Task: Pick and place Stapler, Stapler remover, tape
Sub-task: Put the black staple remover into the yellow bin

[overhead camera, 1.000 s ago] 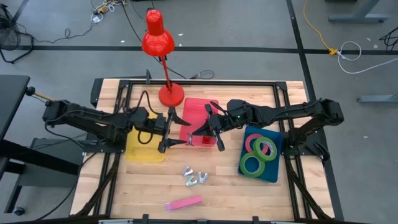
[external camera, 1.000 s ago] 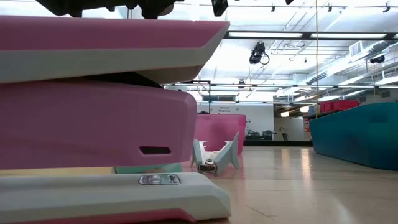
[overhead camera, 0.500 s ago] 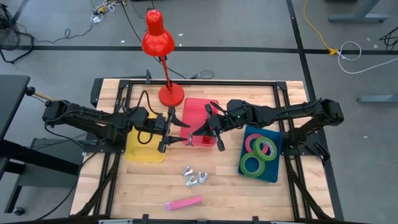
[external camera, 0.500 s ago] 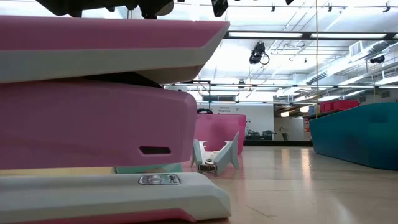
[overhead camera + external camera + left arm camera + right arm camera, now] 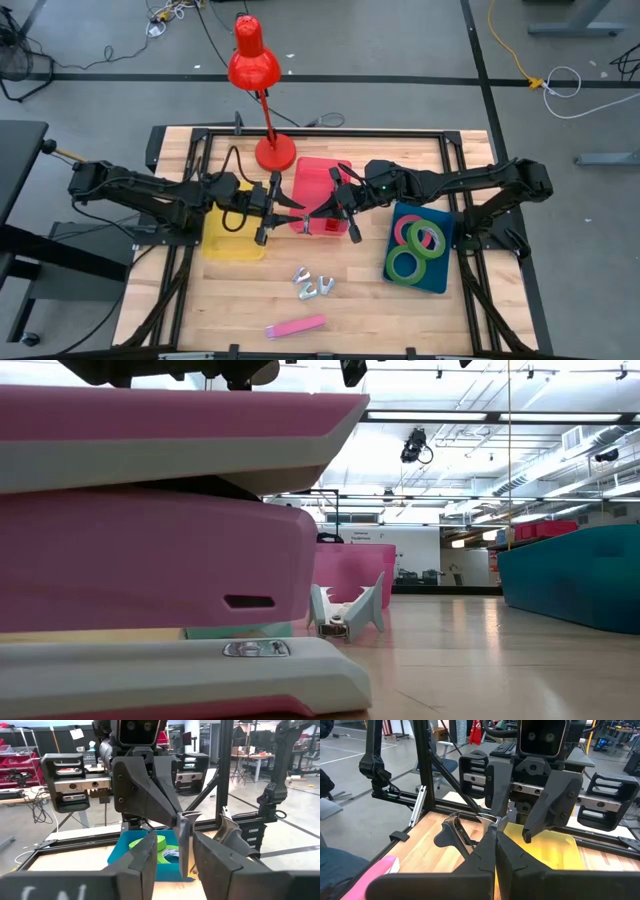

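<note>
Wooden tabletop, centre: over the pink tray (image 5: 318, 178), my right gripper (image 5: 331, 209) is pinched tight on a stapler remover (image 5: 454, 834). My left gripper (image 5: 282, 211) faces it with its fingers parted either side of the remover's thin metal blade. If the right lets go before the left closes, I expect it to slip and fall.
</note>
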